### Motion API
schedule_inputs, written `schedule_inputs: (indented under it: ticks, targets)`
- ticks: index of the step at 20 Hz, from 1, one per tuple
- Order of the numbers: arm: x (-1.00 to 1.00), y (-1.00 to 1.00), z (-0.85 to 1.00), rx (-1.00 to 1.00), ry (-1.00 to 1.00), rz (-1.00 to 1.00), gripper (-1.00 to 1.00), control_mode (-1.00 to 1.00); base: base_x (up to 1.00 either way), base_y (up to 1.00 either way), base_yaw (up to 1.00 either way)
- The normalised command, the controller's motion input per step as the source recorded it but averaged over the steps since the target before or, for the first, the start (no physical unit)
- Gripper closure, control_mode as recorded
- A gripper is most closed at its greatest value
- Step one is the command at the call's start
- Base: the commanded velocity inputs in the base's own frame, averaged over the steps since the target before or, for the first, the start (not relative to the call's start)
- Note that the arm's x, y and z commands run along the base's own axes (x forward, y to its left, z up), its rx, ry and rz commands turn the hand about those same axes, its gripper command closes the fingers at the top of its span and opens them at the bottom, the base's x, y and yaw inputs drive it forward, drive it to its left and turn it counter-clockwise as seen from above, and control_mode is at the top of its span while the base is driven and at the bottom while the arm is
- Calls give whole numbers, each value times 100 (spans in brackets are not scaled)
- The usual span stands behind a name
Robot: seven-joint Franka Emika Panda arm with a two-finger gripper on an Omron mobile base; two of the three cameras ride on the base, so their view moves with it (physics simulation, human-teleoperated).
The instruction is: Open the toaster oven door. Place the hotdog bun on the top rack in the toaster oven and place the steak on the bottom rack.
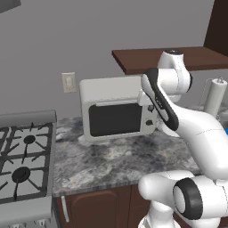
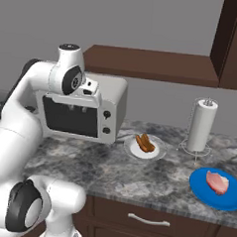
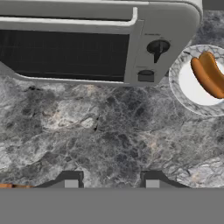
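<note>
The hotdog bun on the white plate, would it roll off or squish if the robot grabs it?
The hotdog bun looks long and rounded, so a sideways nudge might roll it on its shallow white plate. It looks soft, so a hard squeeze would probably dent it. No sausage shows that could slip out if the bun tilts.

toaster oven door shut | hotdog bun on dish (right) | fingertips apart above counter

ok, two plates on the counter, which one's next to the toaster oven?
The white dish holding the hotdog bun, right beside the toaster oven. The blue plate with the steak sits further right, past the paper towel roll.
</note>
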Motion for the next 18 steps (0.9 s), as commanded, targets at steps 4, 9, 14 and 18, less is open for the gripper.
schedule_inputs:
  ticks: [4,9,14,18]
  targets:
    - [-14,0,0,0,0,4,-100,-100,0,0,0]
    - [-26,30,-1,-17,-9,25,-100,-100,0,0,0]
    - [-3,58,-2,-12,0,46,-100,-100,0,0,0]
    - [1,62,-4,-13,0,46,-100,-100,0,0,0]
